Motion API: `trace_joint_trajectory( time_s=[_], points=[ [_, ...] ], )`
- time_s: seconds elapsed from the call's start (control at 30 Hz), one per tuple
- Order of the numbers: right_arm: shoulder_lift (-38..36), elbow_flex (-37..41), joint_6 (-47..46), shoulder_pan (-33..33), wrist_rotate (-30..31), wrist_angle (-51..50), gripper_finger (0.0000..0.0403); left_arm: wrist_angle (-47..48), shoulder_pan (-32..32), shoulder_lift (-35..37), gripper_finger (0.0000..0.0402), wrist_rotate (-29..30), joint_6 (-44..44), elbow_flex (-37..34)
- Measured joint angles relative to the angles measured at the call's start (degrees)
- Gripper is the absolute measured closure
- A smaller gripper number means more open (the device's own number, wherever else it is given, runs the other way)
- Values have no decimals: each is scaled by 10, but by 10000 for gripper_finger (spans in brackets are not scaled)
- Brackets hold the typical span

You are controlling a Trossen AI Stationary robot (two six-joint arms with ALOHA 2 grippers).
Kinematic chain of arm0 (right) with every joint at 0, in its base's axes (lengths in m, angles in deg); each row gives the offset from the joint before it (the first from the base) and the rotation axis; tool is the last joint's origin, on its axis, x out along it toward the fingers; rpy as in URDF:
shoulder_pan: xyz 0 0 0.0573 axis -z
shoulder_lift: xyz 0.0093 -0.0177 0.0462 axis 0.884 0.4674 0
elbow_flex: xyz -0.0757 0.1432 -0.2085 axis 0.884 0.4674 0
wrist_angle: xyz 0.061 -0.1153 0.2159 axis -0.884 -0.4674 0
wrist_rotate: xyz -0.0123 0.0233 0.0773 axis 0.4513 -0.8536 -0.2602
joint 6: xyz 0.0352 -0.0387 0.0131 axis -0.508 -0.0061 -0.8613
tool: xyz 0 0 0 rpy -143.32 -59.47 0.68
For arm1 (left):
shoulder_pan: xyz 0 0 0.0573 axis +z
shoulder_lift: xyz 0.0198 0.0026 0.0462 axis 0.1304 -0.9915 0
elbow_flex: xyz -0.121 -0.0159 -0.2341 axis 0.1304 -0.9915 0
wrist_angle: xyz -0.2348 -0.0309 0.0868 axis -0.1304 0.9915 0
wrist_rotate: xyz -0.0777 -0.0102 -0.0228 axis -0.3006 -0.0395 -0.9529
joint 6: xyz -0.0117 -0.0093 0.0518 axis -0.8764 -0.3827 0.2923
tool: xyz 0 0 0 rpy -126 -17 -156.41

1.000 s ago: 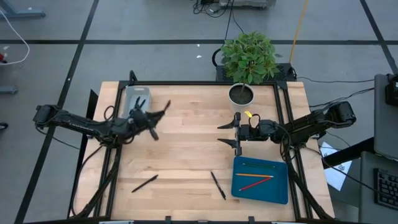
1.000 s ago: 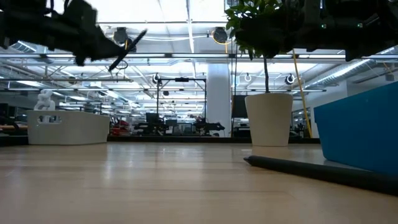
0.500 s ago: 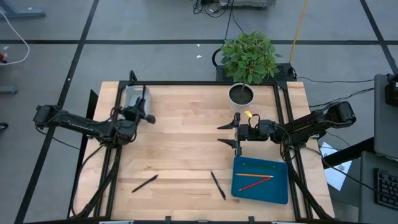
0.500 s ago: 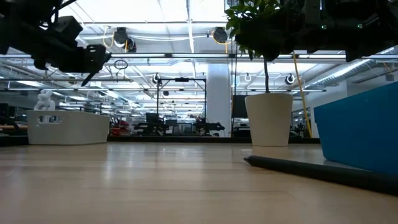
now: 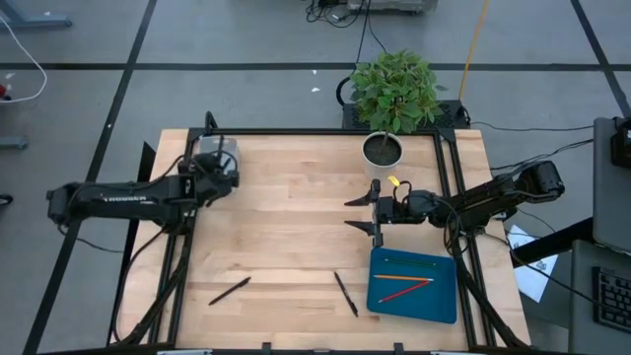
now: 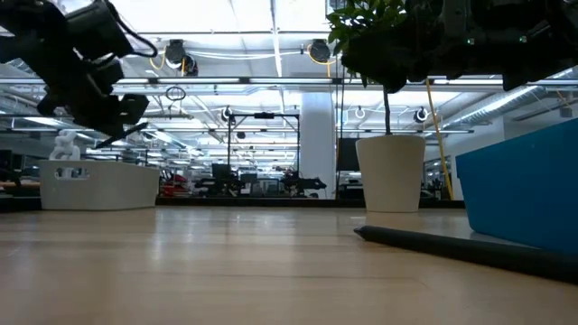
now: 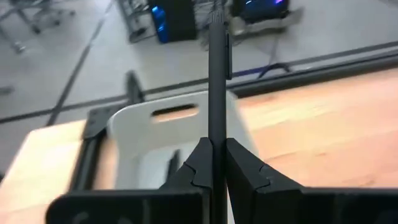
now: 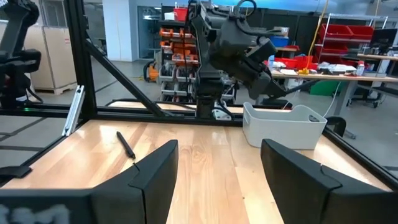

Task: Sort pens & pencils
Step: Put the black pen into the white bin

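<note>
My left gripper [image 7: 216, 163] is clamped on a pen [image 7: 216, 81] above the white bin [image 7: 163, 124]. The pencils [image 5: 406, 280] lie in the blue tray [image 5: 442, 301], while two pens [image 5: 345, 294] wait on the table [image 5: 296, 217]. My right gripper [image 5: 376, 207] hangs open near the tray.

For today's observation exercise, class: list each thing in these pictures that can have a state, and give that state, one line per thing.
left gripper: shut on a pen, above the white bin
held pen: clamped between the fingers
white bin: something dark already inside
right gripper: open, empty, beside the plant pot
blue tray: holds coloured pencils
pencils: lying flat in the tray
two pens: lying loose on the table
</note>
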Motion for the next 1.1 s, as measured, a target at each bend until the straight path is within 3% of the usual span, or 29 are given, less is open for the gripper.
trace_joint_trajectory(
  time_s=[0.2, 0.43, 0.87, 1.1],
  points=[
    [0, 0, 1, 0, 0, -3, 184, 60, 49, 0, 383, -35, -60, -14],
    [0, 0, -2, 0, 0, -2, 184, 64, 98, 0, 383, -77, -59, -37],
    [0, 0, -1, 0, 0, -2, 184, 15, 100, 0, 324, -106, 14, -38],
    [0, 0, 0, 0, 0, -2, 184, 20, 100, 0, 315, -103, 26, -38]
  ],
)
